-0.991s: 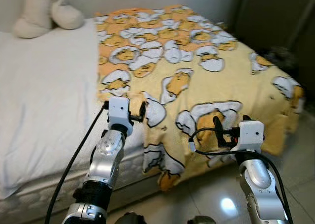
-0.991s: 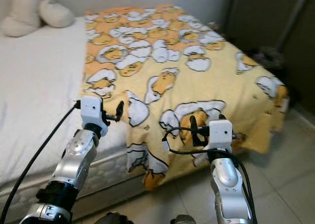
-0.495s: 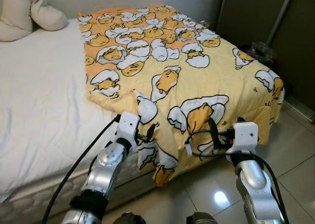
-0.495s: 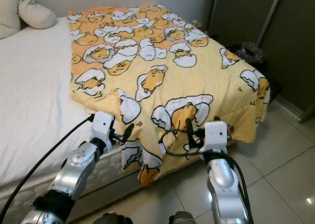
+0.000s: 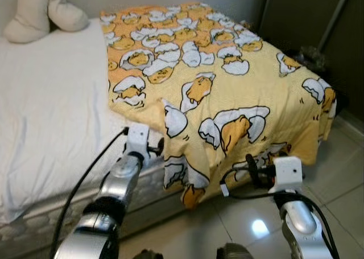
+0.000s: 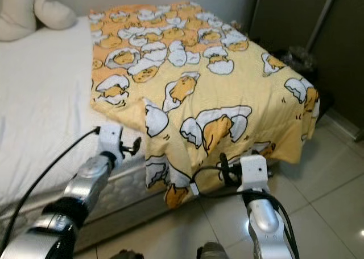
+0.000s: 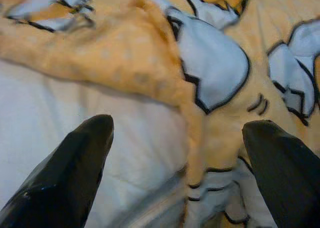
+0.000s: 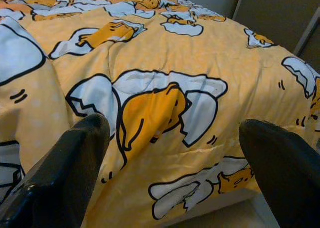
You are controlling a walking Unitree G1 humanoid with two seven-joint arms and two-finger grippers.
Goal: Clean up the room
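Both end effectors spread wide, empty: left end effector [image 5: 158, 149] at the blanket [image 5: 227, 77] near corner, right end effector [image 5: 250, 169] facing its hanging edge, apparently positioned to straighten it.

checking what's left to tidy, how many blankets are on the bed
1. A yellow fleece blanket with egg-cartoon print covers the side of the white mattress on the robot's right, its near corner hanging over the edge between the open left gripper and open right gripper.
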